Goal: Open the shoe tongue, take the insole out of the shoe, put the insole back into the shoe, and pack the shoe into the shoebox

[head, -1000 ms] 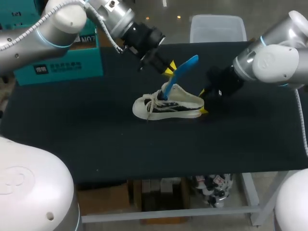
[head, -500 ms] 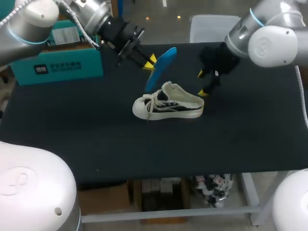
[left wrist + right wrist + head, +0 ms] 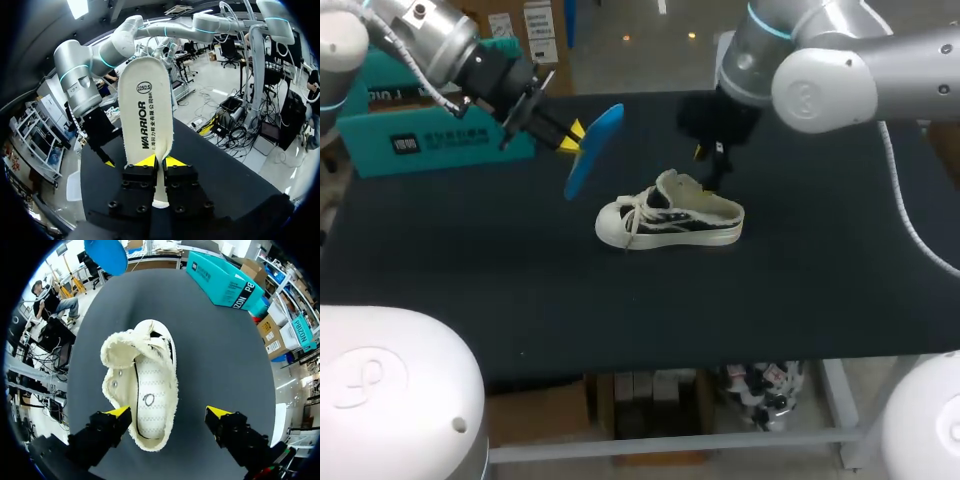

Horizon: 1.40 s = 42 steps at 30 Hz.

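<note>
— Dark table [image 3: 520, 290] under both arms. What is your left gripper [image 3: 161, 162] doing?

— It is pinched on the insole [image 3: 146, 115]. Both yellow tips press it from two sides near one end, and the rest of it stands out ahead of my fingers, clear of the table. My wrist camera sees the pale, printed top face. From above, the blue face shows.

— And the other one?

— My right gripper [image 3: 167, 412] is spread wide and holds nothing. It hangs over the shoe [image 3: 145, 375], with a tip out to each side of the heel end. I cannot tell whether either tip touches the shoe.

— How does the shoe lie from there?

— It is upright on its sole under my right fingers, toe pointing away from them, off-white with dark side markings. The tongue [image 3: 125, 347] is pulled up and forward, so the opening gapes. Inside I see a pale stitched floor with a round mark on it.

— Where is the insole relative to that hand?

— Well ahead of it, past the toe and off to one side, held in the air by my left gripper.

— And the shoebox?

— The teal shoebox [image 3: 225, 280] lies on the table beyond the shoe, on the same side of it as the insole. My left arm comes in over it. Its inside does not show.
</note>
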Each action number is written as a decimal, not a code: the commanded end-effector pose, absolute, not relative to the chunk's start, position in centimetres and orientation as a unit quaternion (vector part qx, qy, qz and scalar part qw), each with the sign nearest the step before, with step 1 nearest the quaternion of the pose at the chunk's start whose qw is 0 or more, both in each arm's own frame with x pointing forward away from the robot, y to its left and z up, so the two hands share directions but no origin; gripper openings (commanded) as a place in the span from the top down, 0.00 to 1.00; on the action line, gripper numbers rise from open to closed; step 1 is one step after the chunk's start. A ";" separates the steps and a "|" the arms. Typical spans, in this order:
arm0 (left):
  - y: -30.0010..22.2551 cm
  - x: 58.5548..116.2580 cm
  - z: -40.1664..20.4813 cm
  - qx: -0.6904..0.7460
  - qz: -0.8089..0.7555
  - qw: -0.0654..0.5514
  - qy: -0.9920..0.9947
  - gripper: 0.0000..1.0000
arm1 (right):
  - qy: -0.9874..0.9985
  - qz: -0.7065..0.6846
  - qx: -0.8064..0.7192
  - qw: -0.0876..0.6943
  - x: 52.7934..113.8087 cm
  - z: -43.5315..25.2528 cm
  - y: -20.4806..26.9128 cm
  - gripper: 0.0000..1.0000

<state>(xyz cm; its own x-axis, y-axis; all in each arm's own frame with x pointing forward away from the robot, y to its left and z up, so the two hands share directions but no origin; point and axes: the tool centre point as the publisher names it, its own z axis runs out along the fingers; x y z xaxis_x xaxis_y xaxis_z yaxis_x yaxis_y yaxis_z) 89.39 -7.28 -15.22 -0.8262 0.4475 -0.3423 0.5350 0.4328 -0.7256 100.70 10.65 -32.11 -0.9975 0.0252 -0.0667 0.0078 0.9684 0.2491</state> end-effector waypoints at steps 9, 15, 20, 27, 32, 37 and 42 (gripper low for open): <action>-3.9 88.0 -16.9 0.252 -0.447 0.079 0.855 1.00 | 0.999 0.001 0.026 0.018 101.3 -35.1 13.2 0.00; -3.7 87.9 -17.2 0.249 -0.444 0.079 0.857 1.00 | 0.999 -0.024 0.040 0.020 101.6 -35.8 13.5 0.63; -3.6 87.9 -17.3 0.249 -0.442 0.080 0.858 1.00 | 0.998 -0.028 0.044 0.021 101.5 -36.1 13.4 1.00; -3.6 87.6 -17.5 0.251 -0.439 0.080 0.859 1.00 | 0.998 -0.029 0.052 0.022 101.1 -36.6 13.3 1.00; -3.7 87.4 -17.5 0.264 -0.435 0.082 0.857 1.00 | 0.997 -0.030 0.060 0.025 100.8 -36.5 13.1 1.00; -4.0 87.8 -17.7 0.302 -0.436 0.074 0.845 1.00 | 0.996 -0.024 0.087 0.025 100.5 -36.3 12.5 1.00; -4.6 88.3 -17.7 0.339 -0.436 0.068 0.831 1.00 | 0.992 -0.020 0.122 0.028 100.2 -35.4 11.7 1.00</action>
<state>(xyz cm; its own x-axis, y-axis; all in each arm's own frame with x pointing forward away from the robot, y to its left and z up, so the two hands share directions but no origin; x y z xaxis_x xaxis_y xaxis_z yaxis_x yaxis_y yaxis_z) 87.03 -4.33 -17.56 -0.7731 0.4704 -0.4254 0.6193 0.4150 -0.6666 100.89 12.30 -36.14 -0.9717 0.2309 -0.0498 0.2331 0.9715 -0.0436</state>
